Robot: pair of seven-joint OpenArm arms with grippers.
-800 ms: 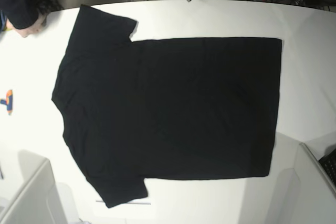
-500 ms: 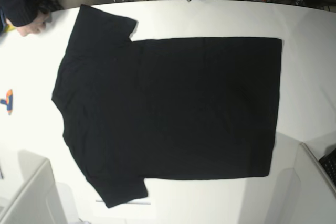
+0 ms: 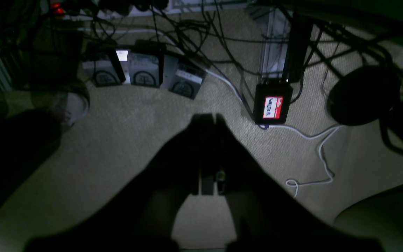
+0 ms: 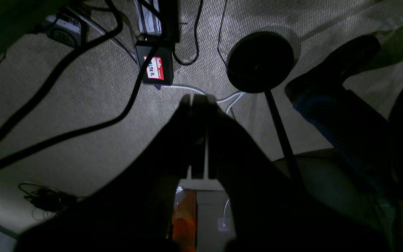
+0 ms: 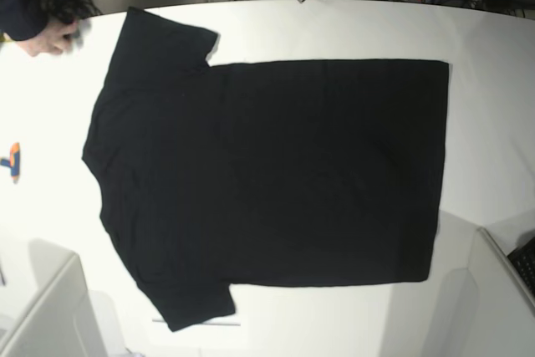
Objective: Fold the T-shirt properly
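Observation:
The black T-shirt (image 5: 276,177) lies spread flat on the white table (image 5: 493,123), plain side up, collar end to the left and hem to the right. One sleeve points to the far left corner, the other to the near left. Neither gripper shows in the base view. My left gripper (image 3: 208,119) hangs over the carpeted floor, its dark fingers pressed together with nothing between them. My right gripper (image 4: 196,99) is likewise shut and empty above the floor.
A person's hand (image 5: 46,39) in a dark sleeve rests at the table's far left corner. A small orange and blue object (image 5: 12,161) lies at the left edge. Cables and power boxes (image 3: 270,105) litter the floor; a round stand base (image 4: 260,61) and a person's leg (image 4: 345,112) are there too.
The hand at the far left corner has shifted slightly up and away. The T-shirt has not moved.

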